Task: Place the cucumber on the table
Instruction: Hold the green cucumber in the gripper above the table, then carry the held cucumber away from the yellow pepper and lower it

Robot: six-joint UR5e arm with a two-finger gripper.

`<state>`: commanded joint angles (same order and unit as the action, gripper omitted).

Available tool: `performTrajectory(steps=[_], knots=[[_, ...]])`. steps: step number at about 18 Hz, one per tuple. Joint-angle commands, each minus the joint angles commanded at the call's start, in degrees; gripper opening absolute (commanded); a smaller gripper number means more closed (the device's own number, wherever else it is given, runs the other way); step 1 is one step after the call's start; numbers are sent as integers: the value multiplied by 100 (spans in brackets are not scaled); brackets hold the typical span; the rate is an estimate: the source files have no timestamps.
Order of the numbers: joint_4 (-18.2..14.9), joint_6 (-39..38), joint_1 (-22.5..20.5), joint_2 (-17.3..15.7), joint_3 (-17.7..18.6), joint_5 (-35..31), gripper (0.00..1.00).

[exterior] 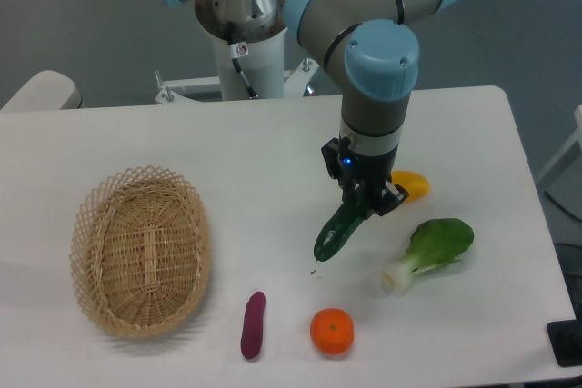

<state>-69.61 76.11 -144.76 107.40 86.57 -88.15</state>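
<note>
Cucumber held at a slant above the table.

Taking the cucumber as landmark and working from near to far: an orange fruit is seen nearest the camera, just below it, with a slim purple vegetable to that fruit's left. A wicker basket is placed well to the cucumber's left, a bok choy near its right. The cucumber's upper end is clamped in the gripper, jaws closed on it; the stem tip is pointed down toward the white table. A yellow-orange item is partly hidden behind the gripper.
</note>
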Motion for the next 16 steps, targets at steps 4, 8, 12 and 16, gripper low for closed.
performTrajectory(steps=[4, 8, 12, 16], knots=[[0, 26, -35, 0, 44, 0, 21], [0, 105, -114, 0, 140, -26, 21], [52, 544, -263, -167, 500, -18, 21], [132, 764, -273, -255, 878, -35, 21]])
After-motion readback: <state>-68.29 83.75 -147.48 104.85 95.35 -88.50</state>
